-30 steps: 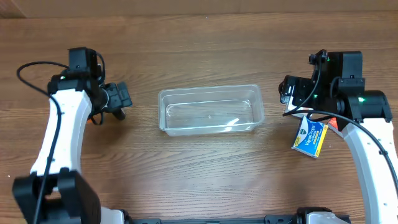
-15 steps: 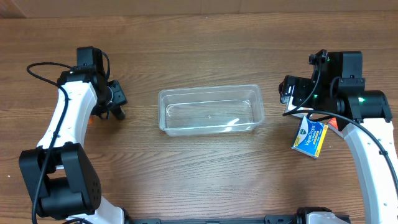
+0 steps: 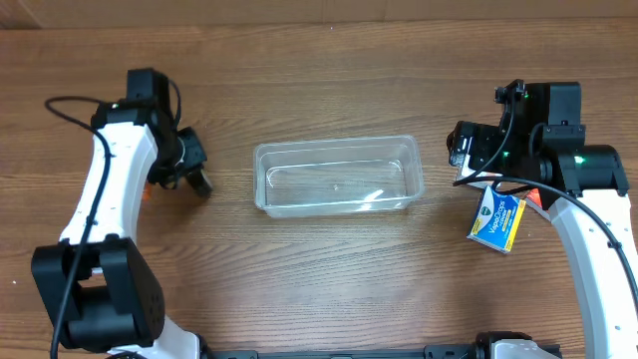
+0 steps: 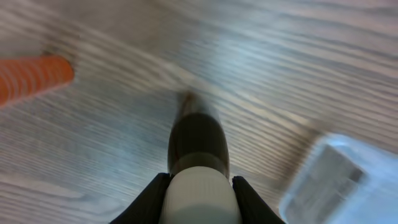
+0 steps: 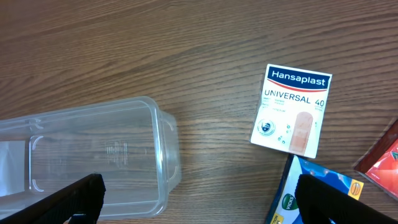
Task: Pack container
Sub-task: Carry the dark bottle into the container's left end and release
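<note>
Clear plastic container [image 3: 337, 176] sits on the bench [image 3: 329, 269]. Left of it, the left jaws pinch a blurred dark-and-white tube [image 4: 198, 155]. Right of it, the right jaws stand spread.

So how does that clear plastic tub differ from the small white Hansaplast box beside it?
The clear plastic rectangular tub is see-through and open-topped; the white Hansaplast box is opaque, printed and closed. The tub is much larger than the box. Both rest on the wooden table, apart.
</note>
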Tool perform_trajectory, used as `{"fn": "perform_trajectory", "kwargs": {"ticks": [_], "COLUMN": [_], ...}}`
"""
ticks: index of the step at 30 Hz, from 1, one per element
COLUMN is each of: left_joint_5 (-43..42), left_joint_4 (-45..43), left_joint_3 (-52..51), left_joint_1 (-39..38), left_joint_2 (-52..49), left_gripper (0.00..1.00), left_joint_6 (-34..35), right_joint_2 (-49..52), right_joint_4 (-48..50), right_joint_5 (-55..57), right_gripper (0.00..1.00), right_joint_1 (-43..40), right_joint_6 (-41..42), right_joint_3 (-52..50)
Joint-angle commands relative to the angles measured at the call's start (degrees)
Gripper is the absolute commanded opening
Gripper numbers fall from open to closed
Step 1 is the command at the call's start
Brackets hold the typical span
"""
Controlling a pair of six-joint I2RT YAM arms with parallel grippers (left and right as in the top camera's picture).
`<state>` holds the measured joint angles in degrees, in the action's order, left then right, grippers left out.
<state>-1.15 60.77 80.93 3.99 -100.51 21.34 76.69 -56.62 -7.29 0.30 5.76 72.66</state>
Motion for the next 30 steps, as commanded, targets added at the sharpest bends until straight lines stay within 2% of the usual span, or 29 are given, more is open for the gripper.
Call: {"fn": "perform_trajectory", "kwargs": {"ticks": [1, 6, 11, 21, 28, 30], "left_joint_5": [-1.22, -1.16, 1.88, 4.74, 6.03, 6.03], "left_joint_4": [5.49, 9.75, 9.88, 5.79, 3.28, 3.87], "left_joint_3": [9.60, 12.98, 12.87, 12.87, 12.87, 12.87], "left_joint_1": [-7.80, -18.43, -25.03, -25.66, -25.66, -25.66], "left_joint_2": [8.46, 11.02, 7.26, -7.23, -11.04, -11.74], "left_gripper": [0.04, 0.04, 0.04, 0.04, 0.05, 0.18], "left_joint_6": [1.44, 2.99, 7.74, 8.41, 8.28, 8.26], "right_joint_2": [-0.15, -0.15, -0.15, -0.15, -0.15, -0.15], "right_joint_4": [-0.11, -0.11, -0.13, -0.31, -0.31, -0.26], "right_joint_5": [-0.48, -0.48, -0.50, -0.50, -0.50, -0.50], "right_gripper": [1.00, 1.00, 1.00, 1.00, 1.00, 1.00], "right_joint_1": [-0.22, -0.22, -0.22, -0.22, -0.22, -0.22], "right_joint_6": [0.22, 0.24, 0.24, 0.26, 0.24, 0.24], "right_joint_3": [1.55, 1.55, 1.55, 1.55, 1.55, 1.55]}}
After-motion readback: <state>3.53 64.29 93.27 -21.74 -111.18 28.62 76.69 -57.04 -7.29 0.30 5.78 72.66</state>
